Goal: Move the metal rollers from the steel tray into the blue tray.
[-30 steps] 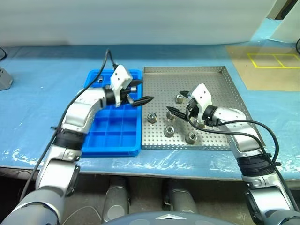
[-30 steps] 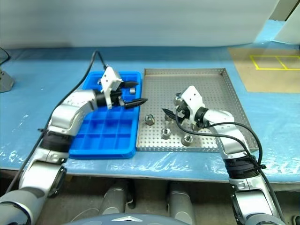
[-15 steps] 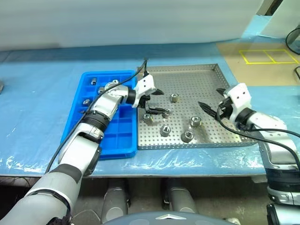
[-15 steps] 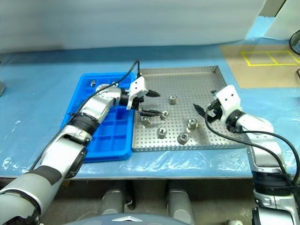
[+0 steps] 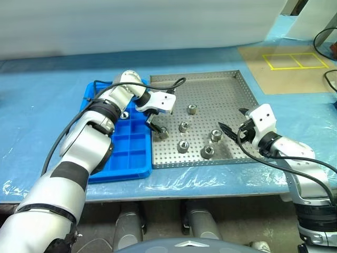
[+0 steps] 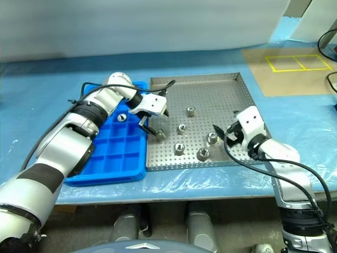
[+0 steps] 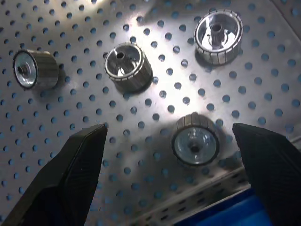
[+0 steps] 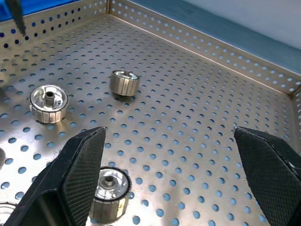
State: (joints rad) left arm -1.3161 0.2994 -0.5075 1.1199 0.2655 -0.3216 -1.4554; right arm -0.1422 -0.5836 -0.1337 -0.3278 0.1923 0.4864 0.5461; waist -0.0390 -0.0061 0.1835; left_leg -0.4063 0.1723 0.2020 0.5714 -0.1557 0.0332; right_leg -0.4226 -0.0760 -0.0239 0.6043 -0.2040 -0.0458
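The steel tray (image 5: 221, 95) holds several metal rollers, among them one at the back (image 5: 192, 109), one in the middle (image 5: 184, 127) and one by the left rim (image 5: 163, 132). My left gripper (image 5: 159, 119) is open and points down over the roller by the left rim (image 7: 195, 140), which sits between its spread fingers (image 7: 70, 179), apart from both. The blue tray (image 5: 121, 150) lies left of the steel tray, and a roller (image 6: 121, 117) sits in one of its compartments. My right gripper (image 5: 231, 120) is open and empty, low over the tray's right side, beside another roller (image 5: 215, 135).
The trays rest on a table covered with blue sheeting (image 5: 42, 105). A brown board with yellow tape squares (image 5: 287, 66) lies at the back right. A black cable (image 5: 174, 84) loops from my left wrist over the steel tray's back left corner.
My left gripper swung from the blue tray's edge into the steel tray and tipped down over the roller by the left rim. My right gripper drew back to the tray's right side.
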